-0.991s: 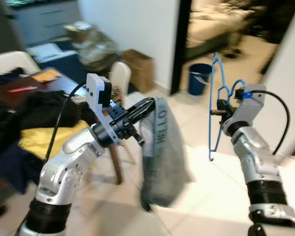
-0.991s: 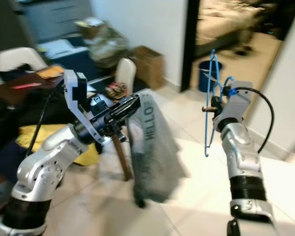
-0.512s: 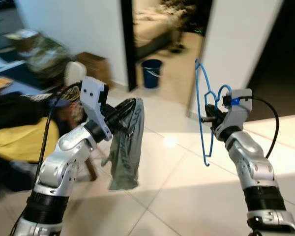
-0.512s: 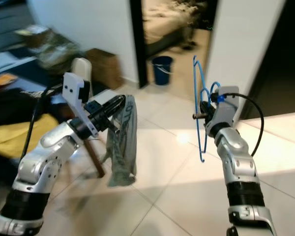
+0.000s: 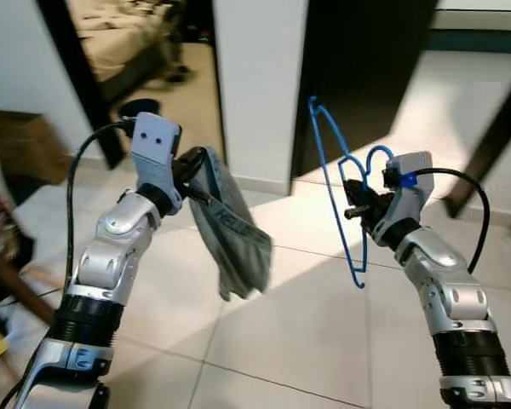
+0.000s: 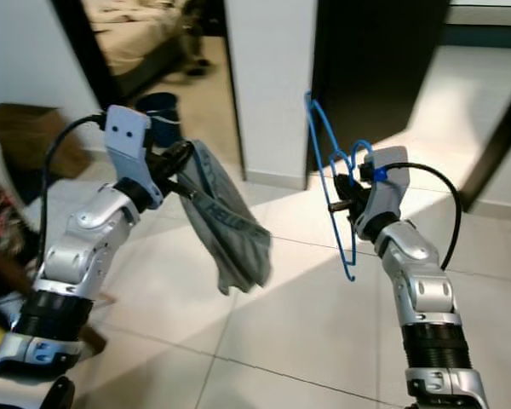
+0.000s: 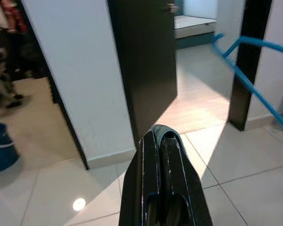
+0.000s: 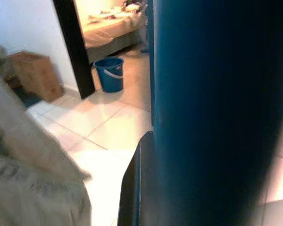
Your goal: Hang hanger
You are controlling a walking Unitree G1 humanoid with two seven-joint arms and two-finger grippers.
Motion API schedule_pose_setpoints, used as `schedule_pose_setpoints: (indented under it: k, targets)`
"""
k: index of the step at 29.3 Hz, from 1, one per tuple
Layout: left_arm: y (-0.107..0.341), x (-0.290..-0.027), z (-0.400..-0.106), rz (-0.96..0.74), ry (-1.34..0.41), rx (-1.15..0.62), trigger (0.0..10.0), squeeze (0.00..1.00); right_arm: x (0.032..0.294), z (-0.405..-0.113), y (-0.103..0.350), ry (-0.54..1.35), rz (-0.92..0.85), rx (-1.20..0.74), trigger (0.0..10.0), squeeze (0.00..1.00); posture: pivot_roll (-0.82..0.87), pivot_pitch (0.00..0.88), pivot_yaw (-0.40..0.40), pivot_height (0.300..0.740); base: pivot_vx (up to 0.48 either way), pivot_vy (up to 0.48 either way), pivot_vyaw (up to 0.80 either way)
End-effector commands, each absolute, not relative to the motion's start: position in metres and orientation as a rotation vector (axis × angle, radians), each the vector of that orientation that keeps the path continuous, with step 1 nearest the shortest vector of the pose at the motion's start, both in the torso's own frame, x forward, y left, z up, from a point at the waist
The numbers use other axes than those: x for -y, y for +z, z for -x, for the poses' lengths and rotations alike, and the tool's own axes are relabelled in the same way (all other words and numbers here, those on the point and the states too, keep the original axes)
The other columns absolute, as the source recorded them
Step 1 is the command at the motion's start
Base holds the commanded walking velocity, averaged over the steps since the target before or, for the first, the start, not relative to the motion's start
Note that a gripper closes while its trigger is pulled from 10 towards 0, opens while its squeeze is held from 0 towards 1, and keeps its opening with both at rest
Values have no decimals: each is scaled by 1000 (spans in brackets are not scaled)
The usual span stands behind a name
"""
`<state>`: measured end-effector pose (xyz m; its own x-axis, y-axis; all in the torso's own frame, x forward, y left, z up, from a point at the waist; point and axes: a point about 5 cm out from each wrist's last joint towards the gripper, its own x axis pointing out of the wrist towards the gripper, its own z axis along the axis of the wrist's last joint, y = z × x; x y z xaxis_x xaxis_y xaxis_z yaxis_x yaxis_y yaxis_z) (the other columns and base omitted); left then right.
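- Between the left gripper (image 5: 190,162) and the right gripper (image 5: 354,212) lies an open gap, with bare floor tiles (image 5: 307,315) below it.
- A grey garment (image 5: 230,230) hangs from the left fingers and sags into that gap on the left gripper's side.
- A blue hanger (image 5: 336,183), clamped in the right fingers, stands upright just ahead of them, its hook at the side by the right gripper and its long bar running up and down on the left.
- Beyond the gap a white wall section (image 5: 260,77) blocks the way.
- A dark open doorway (image 5: 366,68) lies beyond the right fingers.
- A second doorway into a bedroom (image 5: 128,51) lies beyond the left fingers, with a blue bucket (image 6: 159,111) on its floor.
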<state>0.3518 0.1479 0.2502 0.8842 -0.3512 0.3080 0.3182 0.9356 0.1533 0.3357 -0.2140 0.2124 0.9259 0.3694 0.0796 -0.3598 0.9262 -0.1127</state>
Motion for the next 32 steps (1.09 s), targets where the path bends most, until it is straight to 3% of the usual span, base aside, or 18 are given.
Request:
schedule_pose_setpoints:
  k: [1,8,16,19,23,32]
  targets:
    - [254,-151,-353,-160,-346,358,10000,0,223,-328,215,453,129,91,10000,0,-46,73,72,740,0,0,-744]
    - [249,-138,-355,-216,-388,368,10000,0,226,-327,213,390,92,84,10000,0,-55,72,75,740,0,0,-744]
    - [189,-146,-340,-82,-238,212,10000,0,153,-309,172,473,-94,25,10000,0,-63,86,76,740,0,0,-745]
    - [179,-148,-332,-43,-223,183,10000,0,146,-306,169,486,-94,24,10000,0,-60,94,70,740,0,0,-744]
    - [156,-149,-310,6,-198,113,10000,0,145,-305,160,470,-40,15,10000,0,-50,94,51,740,0,0,-744]
    - [149,-151,-308,-64,-181,114,10000,0,157,-308,160,406,4,11,10000,0,-62,100,63,740,0,0,-744]
